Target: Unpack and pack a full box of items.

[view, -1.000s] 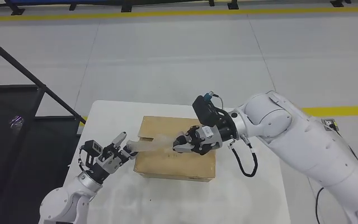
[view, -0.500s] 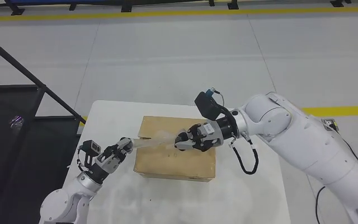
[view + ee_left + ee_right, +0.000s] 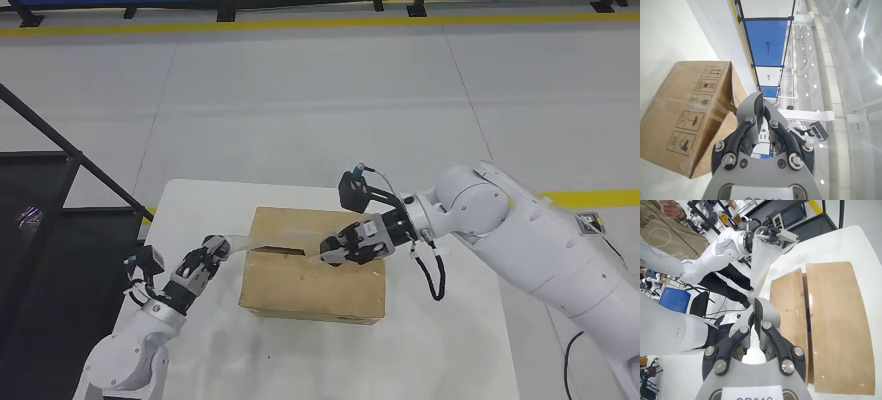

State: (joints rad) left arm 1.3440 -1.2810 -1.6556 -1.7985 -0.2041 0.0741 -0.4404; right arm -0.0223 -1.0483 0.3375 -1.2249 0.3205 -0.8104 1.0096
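Note:
A brown cardboard box (image 3: 312, 285) lies on the white table (image 3: 430, 350), its two top flaps parted by a narrow slit (image 3: 804, 313). A clear strip of tape (image 3: 270, 247) stretches over the box's left end between both grippers. My right gripper (image 3: 333, 250) hovers over the box top, shut on one end of the tape (image 3: 760, 264). My left gripper (image 3: 208, 254) is off the box's left side, shut on the other end. In the left wrist view the shut left gripper (image 3: 762, 103) is beside the printed box side (image 3: 691, 117). The right gripper (image 3: 755, 307) pinches the strip.
The table's left edge (image 3: 135, 290) runs close to the left arm, with a black frame (image 3: 60, 150) beyond it. Bare tabletop lies in front of and to the right of the box.
My left gripper has drawn back to the left, away from the box, stretching the tape longer. The right gripper has dropped slightly toward the box top.

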